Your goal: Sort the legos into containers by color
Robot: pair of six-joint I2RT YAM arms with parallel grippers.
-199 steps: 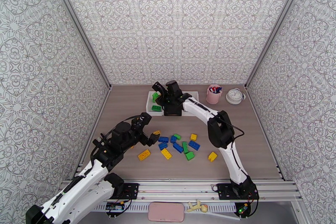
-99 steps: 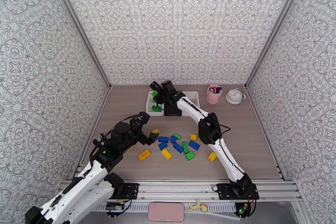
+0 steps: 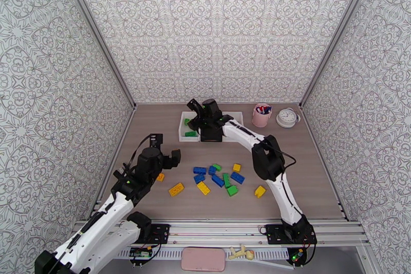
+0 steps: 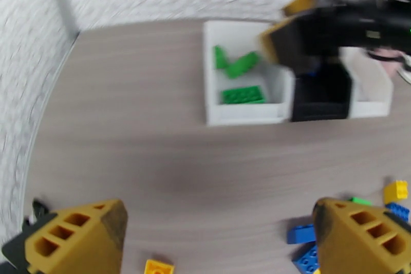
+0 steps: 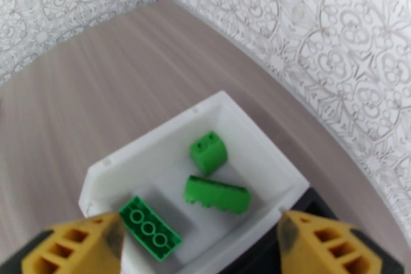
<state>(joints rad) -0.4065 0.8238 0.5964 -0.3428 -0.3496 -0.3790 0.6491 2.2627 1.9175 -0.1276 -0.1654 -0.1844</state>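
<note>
The left white container (image 3: 181, 128) holds three green legos (image 5: 217, 194), seen close in the right wrist view and also in the left wrist view (image 4: 242, 95). My right gripper (image 3: 198, 110) hovers open just above that container (image 5: 154, 139), nothing between its fingers (image 5: 77, 247). A black container (image 3: 210, 135) and a second white container (image 3: 235, 117) stand to its right. Loose blue legos (image 3: 218, 180), yellow legos (image 3: 176, 189) and green legos (image 3: 232, 190) lie mid-table. My left gripper (image 3: 167, 147) is open and empty, left of the pile, with a small yellow lego (image 3: 160, 177) below it.
A pink cup of pens (image 3: 262, 114) and a round white clock (image 3: 288, 117) stand at the back right. Patterned walls close in the table on three sides. Bare wood lies between the pile and the containers (image 4: 205, 167).
My right gripper opened over the left white container and a green lego now lies inside. The left arm swung left, away from the pile, still open.
</note>
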